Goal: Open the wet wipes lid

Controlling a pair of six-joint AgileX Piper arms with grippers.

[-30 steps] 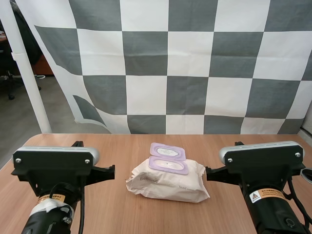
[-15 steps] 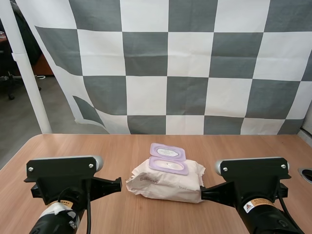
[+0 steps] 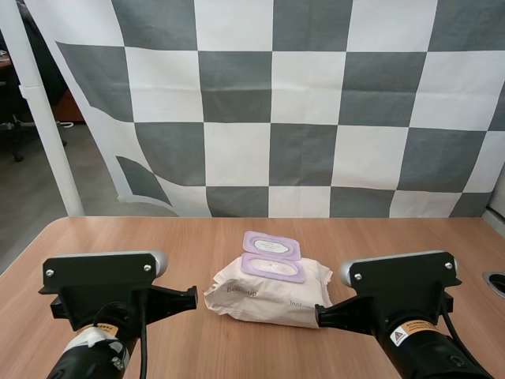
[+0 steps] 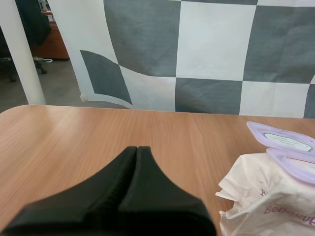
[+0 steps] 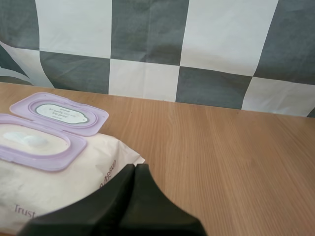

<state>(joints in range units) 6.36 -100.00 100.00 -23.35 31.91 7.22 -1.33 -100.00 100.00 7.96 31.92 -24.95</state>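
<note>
A cream pack of wet wipes (image 3: 272, 293) lies in the middle of the wooden table (image 3: 158, 237). Its purple lid (image 3: 271, 245) is flipped open and lies flat behind the purple-rimmed opening (image 3: 271, 268). In the right wrist view the open lid (image 5: 59, 113) sits behind the opening (image 5: 34, 143), where a white wipe shows. My left gripper (image 4: 137, 148) is shut on nothing, low over the table left of the pack (image 4: 270, 196). My right gripper (image 5: 135, 167) is shut too, its tips just by the pack's right end. Both arms sit at the near edge in the high view.
Bare wood stretches left of the pack and behind it to the table's far edge (image 3: 268, 219). A round dark hole (image 3: 495, 283) sits in the tabletop at the far right.
Both arms have sunk lower in the high view; the right one also shifted slightly left. The pack and its open lid have stayed put.
</note>
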